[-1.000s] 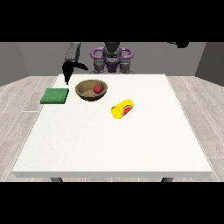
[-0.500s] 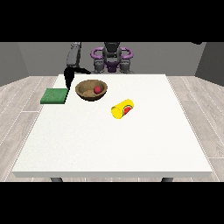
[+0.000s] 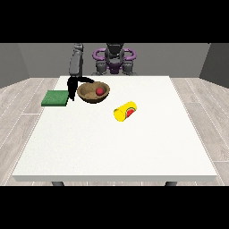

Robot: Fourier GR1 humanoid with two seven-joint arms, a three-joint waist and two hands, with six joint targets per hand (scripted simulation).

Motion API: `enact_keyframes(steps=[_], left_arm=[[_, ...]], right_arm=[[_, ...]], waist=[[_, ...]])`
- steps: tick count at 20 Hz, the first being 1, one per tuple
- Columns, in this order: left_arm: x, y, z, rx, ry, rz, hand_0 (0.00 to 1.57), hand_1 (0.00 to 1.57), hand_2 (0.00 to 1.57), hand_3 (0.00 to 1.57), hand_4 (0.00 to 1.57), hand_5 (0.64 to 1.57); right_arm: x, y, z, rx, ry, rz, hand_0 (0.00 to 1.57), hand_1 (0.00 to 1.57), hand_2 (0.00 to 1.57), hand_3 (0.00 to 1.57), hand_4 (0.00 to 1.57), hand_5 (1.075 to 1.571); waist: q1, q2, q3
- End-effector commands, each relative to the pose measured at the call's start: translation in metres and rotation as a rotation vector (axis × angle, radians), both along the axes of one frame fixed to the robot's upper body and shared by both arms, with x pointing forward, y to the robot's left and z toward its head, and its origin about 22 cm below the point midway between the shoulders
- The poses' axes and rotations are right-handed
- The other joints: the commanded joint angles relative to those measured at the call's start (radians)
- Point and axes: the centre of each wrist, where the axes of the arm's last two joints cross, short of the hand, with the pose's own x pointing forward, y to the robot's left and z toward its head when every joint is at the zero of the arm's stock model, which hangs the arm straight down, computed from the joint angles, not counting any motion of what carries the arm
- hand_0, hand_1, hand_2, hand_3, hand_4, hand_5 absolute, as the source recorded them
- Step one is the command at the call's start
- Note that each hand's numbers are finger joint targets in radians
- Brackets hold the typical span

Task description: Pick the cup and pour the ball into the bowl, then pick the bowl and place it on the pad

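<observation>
Robot hand (image 3: pixel 71 87) at view's left touching bowl (image 3: pixel 91 96) rim, grip unclear, other hand unseen

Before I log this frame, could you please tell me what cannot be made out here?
- Front view: hand at the view's left beside the bowl: grip on the rim too small to tell.
- Other hand: not in view.
- Yellow cup: inside too small to read.

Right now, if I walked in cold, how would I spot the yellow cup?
Start at the large white table and look just past its middle, to the right of the brown wooden bowl. The yellow cup lies there on its side, alone, red showing on its outer wall; it is the only yellow thing there.
</observation>
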Motion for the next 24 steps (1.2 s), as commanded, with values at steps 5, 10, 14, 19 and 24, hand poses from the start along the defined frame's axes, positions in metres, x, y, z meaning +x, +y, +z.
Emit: enact_keyframes(steps=[5, 10, 14, 19, 24], left_arm=[[-0.01, 0.001, 0.017, 0.011, -0.063, -0.04, 0.0, 0.0, 0.0, 0.0, 0.09, 1.568], [-0.022, 0.013, 0.061, 0.012, -0.144, -0.035, 0.0, 0.0, 0.0, 0.0, 0.0, 1.568], [-0.021, 0.006, 0.056, -0.008, -0.133, -0.04, 0.0, 0.0, 0.0, 0.0, 0.0, 1.57], [-0.019, -0.004, 0.068, -0.014, -0.139, -0.081, 0.0, 0.0, 0.0, 0.0, 0.0, 1.571], [-0.012, -0.002, 0.041, -0.022, -0.056, -0.046, 0.0, 0.0, 0.0, 0.0, 0.0, 1.571]], right_arm=[[0.001, -0.016, -0.013, 0.048, -0.015, -0.032, 0.0, 0.0, 0.0, 0.0, 0.0, 1.569], [0.009, 0.003, -0.014, 0.034, -0.084, -0.001, 0.0, 0.0, 0.0, 0.0, 0.0, 1.567], [-0.012, -0.002, -0.042, 0.25, 0.143, -0.044, 0.7, 0.7, 0.0, 0.0, 0.69, 1.482], [-0.021, -0.023, -0.045, 0.008, 0.184, -0.11, 1.57, 1.57, 1.57, 1.16, 0.98, 1.57], [-0.007, -0.05, -0.017, -0.07, 0.238, -0.157, 1.57, 1.57, 1.57, 1.56, 1.05, 1.569]], waist=[[0.042, 0.07, 0.0002], [0.034, 0.145, 0.0002], [0.052, 0.12, 0.0008], [0.091, 0.158, -0.0002], [0.04, 0.073, -0.0028]])
